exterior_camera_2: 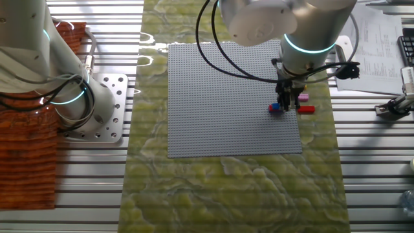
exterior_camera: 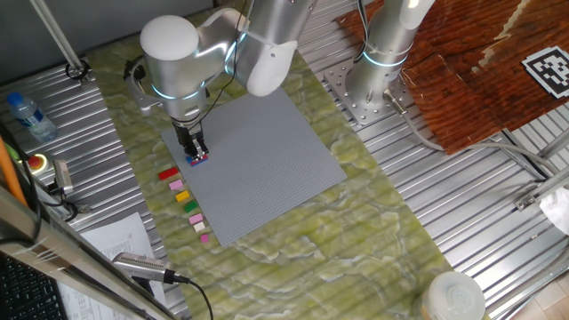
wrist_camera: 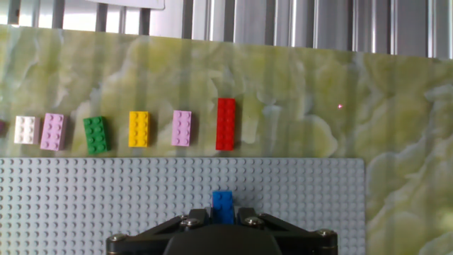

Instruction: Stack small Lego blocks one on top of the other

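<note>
Gripper [wrist_camera: 224, 221] clenched on small blue plastic Lego brick [wrist_camera: 223, 205], low over flat grey studded baseplate [wrist_camera: 106, 205] (long red brick [wrist_camera: 226, 124] waiting beside on tabletop), could slip crooked if studs miss.

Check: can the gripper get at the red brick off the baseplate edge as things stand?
Probably yes. The red brick lies at the end of a row on the mat, with gaps around it and nothing above. But the gripper sits at a blue brick; whether it grips it is unclear.

A robotics lab: bolted arm base [exterior_camera: 378, 67], ribbed metal table [exterior_camera: 462, 178], fiducial marker [exterior_camera: 551, 69].
</note>
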Robot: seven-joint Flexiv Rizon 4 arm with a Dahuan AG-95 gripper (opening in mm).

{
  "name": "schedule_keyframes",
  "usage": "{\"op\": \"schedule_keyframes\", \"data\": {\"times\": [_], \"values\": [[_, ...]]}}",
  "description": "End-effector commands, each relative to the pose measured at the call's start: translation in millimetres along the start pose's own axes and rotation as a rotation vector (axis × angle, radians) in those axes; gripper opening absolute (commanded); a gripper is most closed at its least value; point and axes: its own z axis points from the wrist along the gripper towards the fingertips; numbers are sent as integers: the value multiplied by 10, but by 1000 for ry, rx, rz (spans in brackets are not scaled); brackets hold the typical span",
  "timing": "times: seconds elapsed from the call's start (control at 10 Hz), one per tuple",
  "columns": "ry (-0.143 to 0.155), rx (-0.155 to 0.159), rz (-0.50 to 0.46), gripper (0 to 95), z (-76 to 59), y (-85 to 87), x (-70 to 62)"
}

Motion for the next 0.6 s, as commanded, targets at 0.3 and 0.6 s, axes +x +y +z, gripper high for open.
{"op": "schedule_keyframes", "data": {"times": [0.3,0.6], "values": [[0,4,4,0,19,-6,-5],[-1,5,8,0,49,-9,-6]]}}
